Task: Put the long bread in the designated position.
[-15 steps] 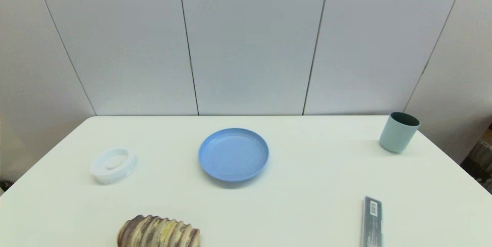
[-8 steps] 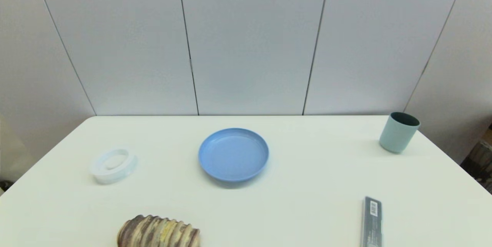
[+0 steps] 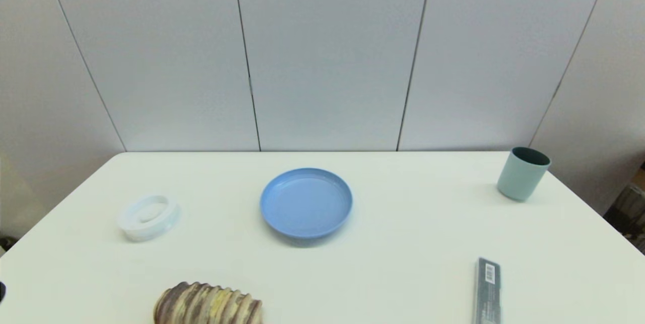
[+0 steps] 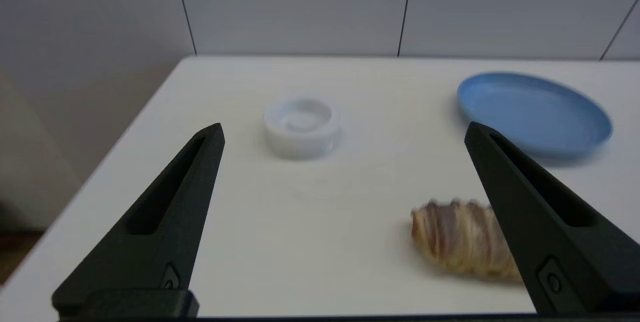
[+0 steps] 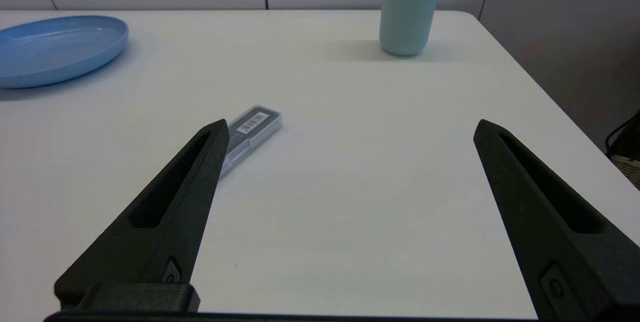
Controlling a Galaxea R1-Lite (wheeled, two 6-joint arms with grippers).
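the oblong ridged loaf of long bread with brown, tan and yellowish crosswise stripes (image 3: pixel 207 305) lies on the white desk (image 3: pixel 403 243) at its near edge, left of the middle, untouched and not yet moved to any bare patch. its long axis runs along that near edge, side to side before the robot. the left claw (image 4: pixel 345 134) is spread wide and holds nothing; in its wrist view the loaf (image 4: pixel 457 237) sits ahead and off to the inner side, partly behind one black finger (image 4: pixel 530 212), not between the two. the right claw (image 5: pixel 350 129) is also wide and empty, hovering over the right part of the desk near the flat grey barcoded box (image 5: pixel 247 134), well apart from the bread. so the left arm looks the nearer one, and the coming move likely turns on shifting that claw sideways toward the desk's middle until the loaf lies between the fingers, which should close across its short width. the round blue plate (image 3: pixel 306 202) sits mid-desk, the white ring-shaped dish (image 3: pixel 148 215) toward the left edge, the pale green cup (image 3: pixel 522 173) at the far right corner.
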